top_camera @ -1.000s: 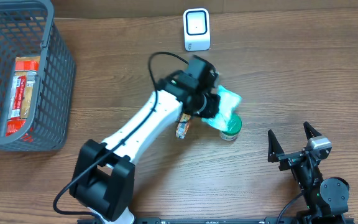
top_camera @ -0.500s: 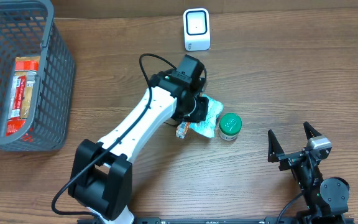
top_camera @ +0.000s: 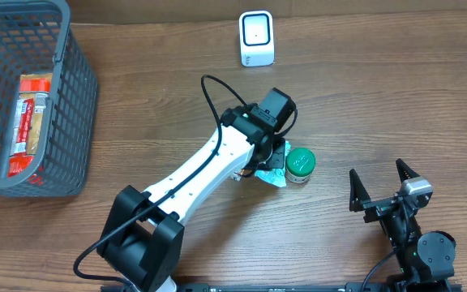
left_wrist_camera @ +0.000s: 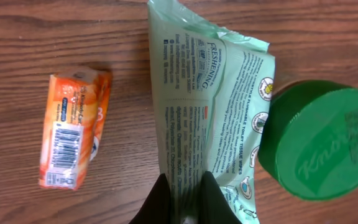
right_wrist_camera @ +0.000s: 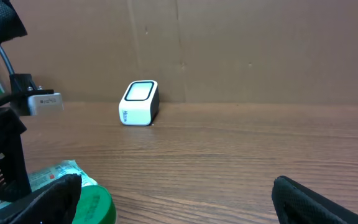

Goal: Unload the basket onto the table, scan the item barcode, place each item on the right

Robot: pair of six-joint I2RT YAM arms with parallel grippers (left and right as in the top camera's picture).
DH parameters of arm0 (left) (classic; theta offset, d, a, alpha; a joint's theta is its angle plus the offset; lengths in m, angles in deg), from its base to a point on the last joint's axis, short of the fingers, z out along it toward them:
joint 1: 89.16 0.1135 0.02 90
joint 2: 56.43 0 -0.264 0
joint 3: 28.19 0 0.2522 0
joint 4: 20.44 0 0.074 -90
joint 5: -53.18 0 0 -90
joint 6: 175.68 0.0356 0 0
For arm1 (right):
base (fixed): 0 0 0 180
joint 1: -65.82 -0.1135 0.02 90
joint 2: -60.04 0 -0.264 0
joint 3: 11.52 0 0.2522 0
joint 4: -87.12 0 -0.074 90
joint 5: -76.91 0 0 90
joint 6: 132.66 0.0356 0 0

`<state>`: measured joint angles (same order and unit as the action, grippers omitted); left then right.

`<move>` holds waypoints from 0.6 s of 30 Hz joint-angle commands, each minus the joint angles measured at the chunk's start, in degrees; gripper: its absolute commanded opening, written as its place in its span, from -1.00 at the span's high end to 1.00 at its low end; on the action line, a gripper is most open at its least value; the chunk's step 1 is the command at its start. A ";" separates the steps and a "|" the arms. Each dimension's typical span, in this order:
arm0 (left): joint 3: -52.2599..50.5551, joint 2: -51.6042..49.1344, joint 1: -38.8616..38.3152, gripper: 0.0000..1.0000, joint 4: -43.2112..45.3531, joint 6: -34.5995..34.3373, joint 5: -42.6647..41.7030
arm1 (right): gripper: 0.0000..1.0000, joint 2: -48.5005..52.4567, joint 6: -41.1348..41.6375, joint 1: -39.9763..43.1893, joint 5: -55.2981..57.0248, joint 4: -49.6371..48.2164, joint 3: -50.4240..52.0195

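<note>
Lab rig staged as a shop checkout: wood table (top_camera: 396,89), white barcode scanner (top_camera: 257,38), plastic basket (top_camera: 75,113) holding a snack pack (top_camera: 29,113), plain cardboard backdrop (right_wrist_camera: 241,43) behind, robot arm (top_camera: 205,162) mounted at the table edge.

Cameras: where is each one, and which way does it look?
Overhead: above the table, looking straight down; both arms show.
Left wrist: on the left hand, looking down at the pinched wipes pack; fingers show.
Right wrist: on the open right hand, looking level toward the scanner; fingers show.
Shared: green lid, all three.
</note>
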<state>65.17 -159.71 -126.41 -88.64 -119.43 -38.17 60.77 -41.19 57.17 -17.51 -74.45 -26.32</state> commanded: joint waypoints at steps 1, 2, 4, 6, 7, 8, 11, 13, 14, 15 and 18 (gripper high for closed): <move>-2.62 1.40 -0.66 0.91 1.25 -4.22 1.86 | -1.00 -0.50 -0.24 0.15 0.26 -0.24 0.59; -3.28 1.40 -0.68 0.92 1.57 -4.22 1.42 | -1.00 -0.50 -0.24 0.15 0.26 -0.24 0.59; -3.87 1.40 -0.70 0.92 1.60 -4.20 1.03 | -1.00 -0.50 -0.24 0.15 0.26 -0.24 0.59; -4.11 1.40 -0.70 0.92 1.62 -4.13 0.28 | -1.00 -0.50 -0.26 0.15 0.26 -0.24 0.59; -4.13 1.40 -0.72 0.92 1.62 -4.13 0.24 | -1.00 -0.50 -0.24 0.15 0.26 -0.24 0.59; -4.11 1.40 -0.70 0.92 1.66 -4.13 0.04 | -1.00 -0.50 -0.24 0.15 0.26 -0.24 0.59; -4.13 1.40 -0.72 0.92 2.27 -3.93 -0.20 | -1.00 -0.50 -0.24 0.15 0.24 -0.24 0.59; -4.13 1.40 -0.76 0.92 2.56 -3.93 -0.20 | -1.00 -0.50 -0.24 0.15 0.26 -0.24 0.59; -4.13 1.40 -0.85 0.92 2.62 -3.96 -0.26 | -1.00 -0.50 -0.24 0.15 0.24 -0.24 0.59; -4.13 1.40 -0.98 0.92 2.67 -3.96 -0.44 | -1.00 -0.50 -0.24 0.15 0.24 -0.24 0.59; -4.13 1.40 -1.60 0.92 2.64 -3.91 -1.68 | -1.00 -0.50 -0.24 0.15 0.26 -0.22 0.59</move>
<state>61.10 -159.69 -126.89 -86.25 -122.23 -38.17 60.77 -41.19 57.17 -17.56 -74.43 -26.32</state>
